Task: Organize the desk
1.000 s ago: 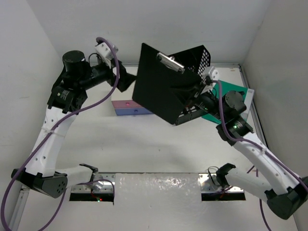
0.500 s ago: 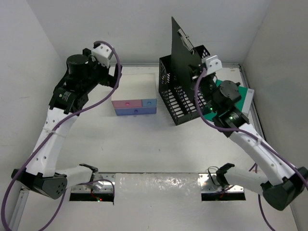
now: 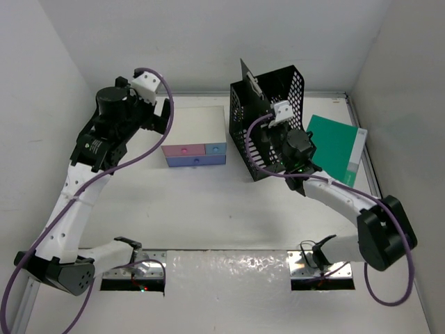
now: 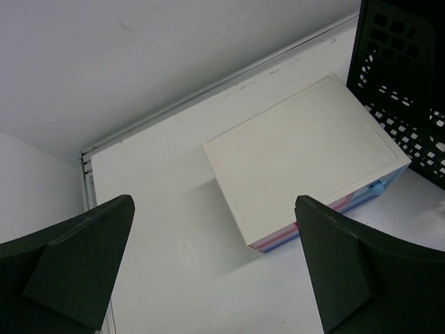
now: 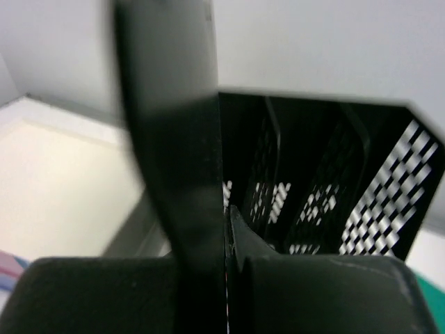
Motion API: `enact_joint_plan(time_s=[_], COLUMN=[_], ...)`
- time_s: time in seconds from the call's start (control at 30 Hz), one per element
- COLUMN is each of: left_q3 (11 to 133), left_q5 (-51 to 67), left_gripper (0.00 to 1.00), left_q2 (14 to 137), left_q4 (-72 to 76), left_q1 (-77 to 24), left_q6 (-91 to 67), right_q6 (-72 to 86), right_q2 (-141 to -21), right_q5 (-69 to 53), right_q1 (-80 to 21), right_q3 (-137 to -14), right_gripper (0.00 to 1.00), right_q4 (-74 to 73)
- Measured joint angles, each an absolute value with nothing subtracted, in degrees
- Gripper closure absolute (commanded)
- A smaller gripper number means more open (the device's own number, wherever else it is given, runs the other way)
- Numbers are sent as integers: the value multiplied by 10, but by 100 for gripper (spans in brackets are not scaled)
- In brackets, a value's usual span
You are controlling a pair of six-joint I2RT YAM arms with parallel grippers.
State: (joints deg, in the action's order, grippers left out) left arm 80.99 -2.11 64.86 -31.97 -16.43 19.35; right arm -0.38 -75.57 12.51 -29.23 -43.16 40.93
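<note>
One black clipboard (image 3: pixel 249 75) in mesh rack (image 3: pixel 297 87) on desk (image 3: pixel 208 209)

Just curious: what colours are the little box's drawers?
Pink and blue drawers, clearest in the top external view.

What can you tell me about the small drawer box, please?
The drawer box is small and rectangular, with a plain cream top and shut front drawers: pink and blue above, a violet-blue one below. It sits flat on the desk near the back edge, just left of the black mesh rack; whether they touch is unclear. Nothing lies on it.
</note>
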Motion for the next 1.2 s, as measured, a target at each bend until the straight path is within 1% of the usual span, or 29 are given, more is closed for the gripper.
enact_joint_plan(time_s=[0.13, 0.17, 0.23, 0.27, 0.3, 0.33, 0.4, 0.43, 0.53, 0.6, 0.67, 0.7, 0.73, 0.77, 0.8, 0.83, 0.87, 0.93, 0.97, 1.03, 1.07, 1.1, 1.2], left_q3=[794, 789, 779, 775, 771, 768, 767, 766, 755, 748, 740, 736, 732, 727, 723, 719, 717, 712, 709, 703, 701, 695, 683], left_q5=[-24, -24, -25, -26, -26, -26, -27, -27, -27, -25, -23, -20, -18, -16, -12, -8, -4, 2, 4, 8, 11, 13, 20], left_gripper=[0, 1, 0, 1, 0, 0, 0, 0, 0, 0, 0, 0, 0, 0, 0, 0, 0, 0, 0, 0, 0, 0, 0], left_q2=[643, 643, 643, 643, 643, 643, 644, 645, 647, 653, 662, 667, 672, 676, 679, 682, 684, 686, 687, 687, 687, 687, 687], left_q4=[-317, -315, -314, -314, -314, -315, -312, -310, -300, -295, -289, -286, -284, -282, -280, -278, -276, -268, -265, -257, -253, -250, -246], left_q1=[-164, -164, -164, -164, -164, -164, -164, -164, -164, -164, -164, -164, -164, -164, -164, -164, -164, -164, -164, -164, -164, -164, -163], left_q6=[199, 201, 205, 206, 208, 209, 211, 212, 215, 218, 220, 220, 221, 222, 223, 225, 227, 231, 234, 238, 240, 241, 243], right_q6=[36, 47, 70, 77, 83, 90, 92, 91, 87, 86, 95, 110, 119, 142, 163, 185, 206, 232, 241, 250, 256, 259, 280], right_q2=[-799, -808, -819, -819, -816, -812, -800, -790, -776, -759, -716, -691, -656, -628, -612, -606, -610, -648, -685, -762, -795, -820, -875], right_q5=[110, 109, 109, 108, 106, 105, 116, 128, 168, 190, 185, 152, 138, 97, 70, 50, 32, 19, 10, -10, -19, -24, -27], right_q1=[-266, -262, -255, -253, -252, -253, -253, -253, -242, -212, -157, -120, -66, 6, 64, 122, 170, 216, 225, 225, 224, 223, 222], right_q3=[-386, -379, -374, -374, -378, -388, -422, -454, -585, -660, -667, -651, -620, -582, -547, -512, -483, -450, -447, -448, -448, -448, -449], right_gripper=[100, 82, 39, 27, 7, 1, 1, 1, 1, 1, 1, 7, 7, 18, 25, 28, 36, 43, 44, 41, 37, 29, 26], right_q4=[457, 462, 460, 453, 435, 404, 316, 243, 27, -75, -128, -139, -149, -149, -150, -150, -151, -156, -164, -165, -166, -165, -152])
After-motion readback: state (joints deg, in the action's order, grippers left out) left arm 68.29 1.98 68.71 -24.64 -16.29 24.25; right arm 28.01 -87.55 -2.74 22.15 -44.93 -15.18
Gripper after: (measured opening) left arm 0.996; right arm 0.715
